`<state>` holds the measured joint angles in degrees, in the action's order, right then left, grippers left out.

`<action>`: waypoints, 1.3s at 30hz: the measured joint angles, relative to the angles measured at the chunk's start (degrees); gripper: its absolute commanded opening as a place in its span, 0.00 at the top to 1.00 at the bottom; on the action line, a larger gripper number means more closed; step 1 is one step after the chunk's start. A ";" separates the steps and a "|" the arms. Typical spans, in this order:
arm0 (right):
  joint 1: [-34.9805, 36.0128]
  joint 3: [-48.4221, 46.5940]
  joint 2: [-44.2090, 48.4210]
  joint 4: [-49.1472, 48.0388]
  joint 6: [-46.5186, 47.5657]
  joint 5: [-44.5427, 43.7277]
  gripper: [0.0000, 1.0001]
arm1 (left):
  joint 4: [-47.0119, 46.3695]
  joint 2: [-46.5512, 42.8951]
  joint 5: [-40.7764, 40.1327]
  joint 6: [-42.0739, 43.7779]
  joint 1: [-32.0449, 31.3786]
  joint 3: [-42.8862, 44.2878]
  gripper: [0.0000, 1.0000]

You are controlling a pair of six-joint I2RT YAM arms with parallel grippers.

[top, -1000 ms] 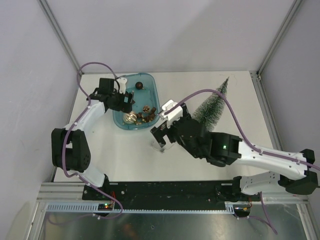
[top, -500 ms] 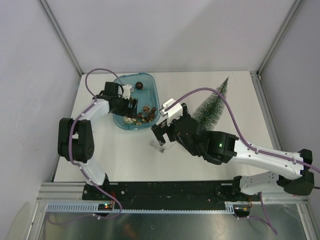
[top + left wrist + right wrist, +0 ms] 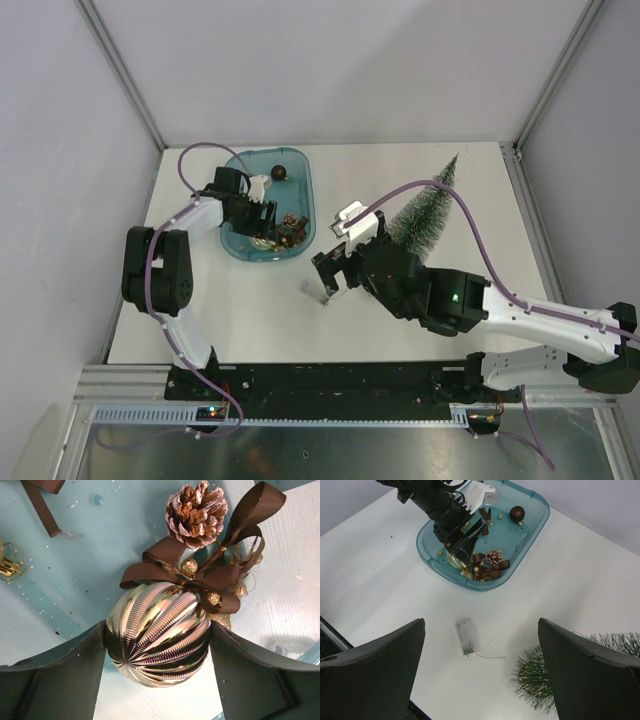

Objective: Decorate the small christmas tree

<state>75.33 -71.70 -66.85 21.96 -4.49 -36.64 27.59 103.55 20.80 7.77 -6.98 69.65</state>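
Note:
The small christmas tree (image 3: 420, 215) lies on its side at the right of the table, and its bristly lower end (image 3: 540, 680) shows in the right wrist view. My left gripper (image 3: 157, 627) is down in the blue tray (image 3: 75, 580), shut on a ribbed gold bauble (image 3: 157, 645), both fingers pressed against its sides. A frosted pine cone (image 3: 196, 512) and a brown ribbon bow (image 3: 220, 575) lie just beyond the bauble. My right gripper (image 3: 481, 622) hangs open and empty above the table between tray and tree.
A clear battery box (image 3: 464, 637) with a thin wire lies on the table under the right gripper. A dark brown ball (image 3: 516, 513) sits at the far end of the tray (image 3: 305, 180). Walls close in the table at the back and both sides.
My left gripper went down into the tray and its fingers closed in on the gold bauble. The right arm shifted slightly right, still open.

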 measured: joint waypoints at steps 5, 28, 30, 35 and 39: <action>0.11 0.35 1.14 -0.13 0.00 -0.59 0.01 | 0.07 -0.61 0.94 0.20 0.00 0.02 0.45; 1.20 0.79 18.88 -2.12 6.01 -11.41 0.01 | 3.41 -26.47 15.26 -5.84 -2.95 12.41 0.47; 1.20 0.79 21.24 -2.54 7.04 -13.25 0.01 | 3.52 -26.82 17.03 -6.80 -6.19 12.66 0.47; 1.20 0.79 26.53 -2.62 8.31 -18.58 0.01 | 4.72 -26.21 20.35 -8.28 -16.06 13.05 0.47; 1.20 0.79 29.20 -2.32 8.61 -25.88 0.01 | 5.18 -23.39 21.79 -9.07 -21.86 15.96 0.48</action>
<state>76.53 -70.91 -37.65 19.64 4.12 -62.52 32.77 80.16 42.59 -1.30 -28.84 85.60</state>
